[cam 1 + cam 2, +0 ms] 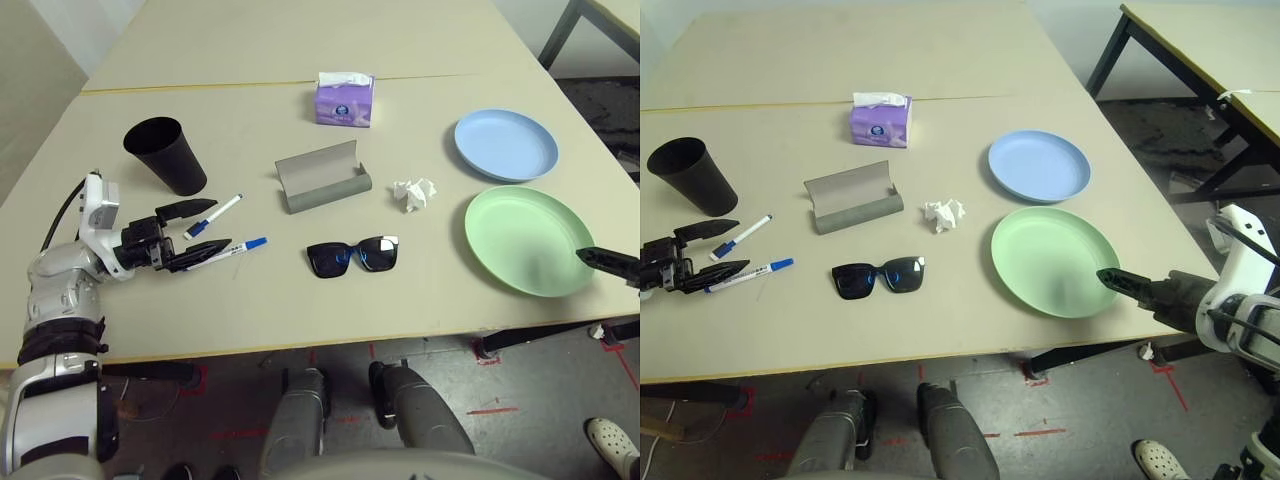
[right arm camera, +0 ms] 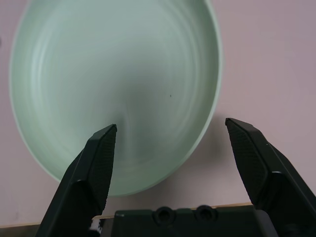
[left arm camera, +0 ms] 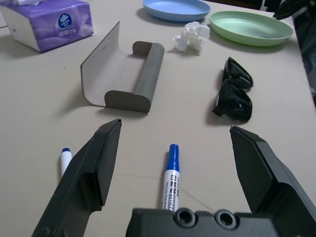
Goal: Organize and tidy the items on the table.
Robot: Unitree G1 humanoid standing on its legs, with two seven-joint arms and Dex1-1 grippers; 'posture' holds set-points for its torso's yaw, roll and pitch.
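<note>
My left gripper (image 1: 220, 224) stands open low over the table (image 1: 300, 310) at the near left. One blue-capped white marker (image 3: 170, 177) lies between its fingers, untouched. The other marker (image 1: 215, 215) lies just outside the far finger. The black cup (image 1: 168, 155) stands upright behind them. In the middle lie the open grey glasses case (image 1: 322, 178), the black sunglasses (image 1: 352, 256) and the crumpled tissue (image 1: 415, 192). At the right are the blue plate (image 1: 505, 145) and the green plate (image 1: 520, 235). My right gripper (image 2: 170, 124) hangs open over the green plate's near right rim, holding nothing.
A purple tissue box (image 1: 345, 100) stands at the back centre, just before the table's seam. The table's front edge runs close below the sunglasses and the green plate. Another table's dark legs (image 1: 1110, 50) stand beyond the right side.
</note>
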